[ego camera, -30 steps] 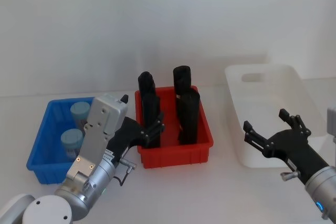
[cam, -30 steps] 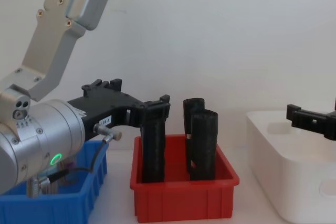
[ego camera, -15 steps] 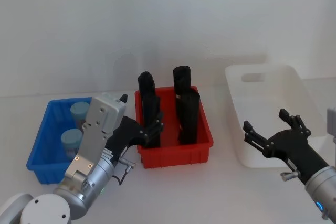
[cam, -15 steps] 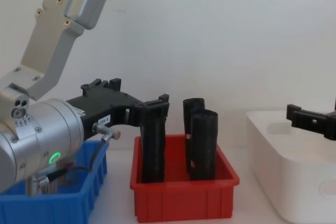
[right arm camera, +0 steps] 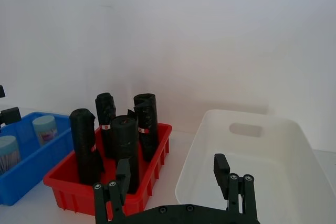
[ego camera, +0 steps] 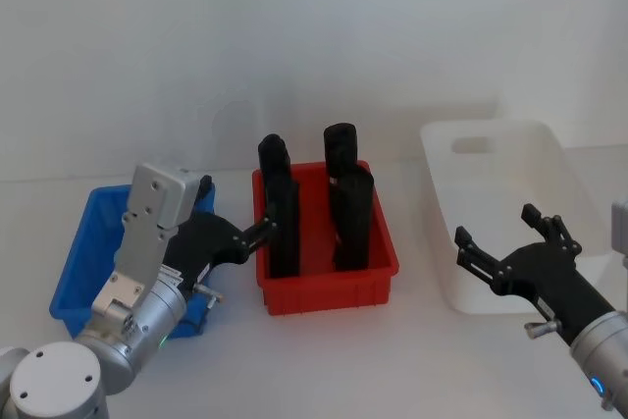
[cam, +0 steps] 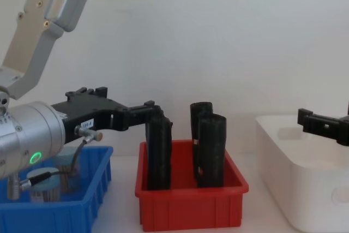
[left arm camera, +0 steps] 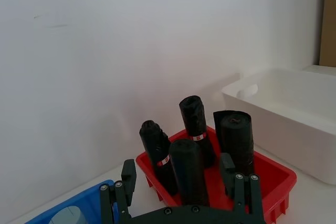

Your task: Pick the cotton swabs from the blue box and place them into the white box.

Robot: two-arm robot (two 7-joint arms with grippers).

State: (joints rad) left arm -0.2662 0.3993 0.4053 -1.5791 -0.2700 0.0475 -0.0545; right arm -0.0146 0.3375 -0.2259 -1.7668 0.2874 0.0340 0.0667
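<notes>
The left claw (left arm camera: 177, 165) was open, its two black, blocky fingers (left arm camera: 128, 176) spread wide with nothing between them. It hung above the worktop (ego camera: 343, 360), a smooth white surface, on a rounded silver metal arm.

Straight ahead of its fingertips stood four black rolls (left arm camera: 194, 125). They were crinkled, matte cylinders, two with a narrow red-and-white band, set upright in a red bin (left arm camera: 273, 174) of glossy moulded plastic. From the chest view the fingertips met the top of the nearest roll; whether they touched it I could not tell.

Below and behind the left claw, on its left side, lay the blue box (ego camera: 77, 260), low and rectangular with a lipped rim. The cotton swabs (right arm camera: 44, 128) stood inside it, one jar behind the other. Both were small clear cylinders with flat, round, pale blue-grey lids. Neither jar was between the claw's fingers.

The right claw (right arm camera: 171, 166) was also open and empty, its ribbed black fingers (right arm camera: 219, 165) held well apart. It hovered just in front of the near wall of the white box (ego camera: 491, 134). That box was a deep tub of smooth white plastic with rounded corners and an oval handle hole in its far wall. It reached ahead of this claw, with the red bin off to the claw's left.
</notes>
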